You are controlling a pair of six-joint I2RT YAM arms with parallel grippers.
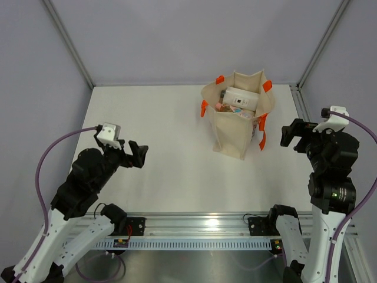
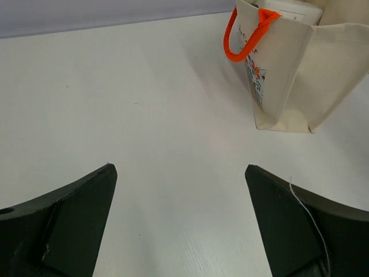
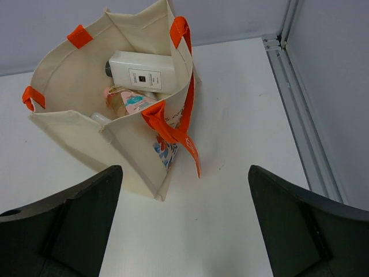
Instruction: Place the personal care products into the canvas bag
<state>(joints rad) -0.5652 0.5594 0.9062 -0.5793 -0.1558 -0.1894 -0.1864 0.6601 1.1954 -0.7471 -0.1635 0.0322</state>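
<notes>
The beige canvas bag with orange handles (image 1: 231, 131) stands upright near the far edge of the white table (image 1: 147, 118), with a cream rectangular bottle (image 1: 240, 98) inside it. The left gripper (image 1: 140, 155) and right gripper (image 1: 291, 135) hang empty with jaws wide, well apart from the bag on either side.

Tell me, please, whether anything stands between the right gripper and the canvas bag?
Nothing visible does. Only bare table lies between the open right gripper and the canvas bag, which stands upright with its mouth open and a cream bottle showing inside.
</notes>
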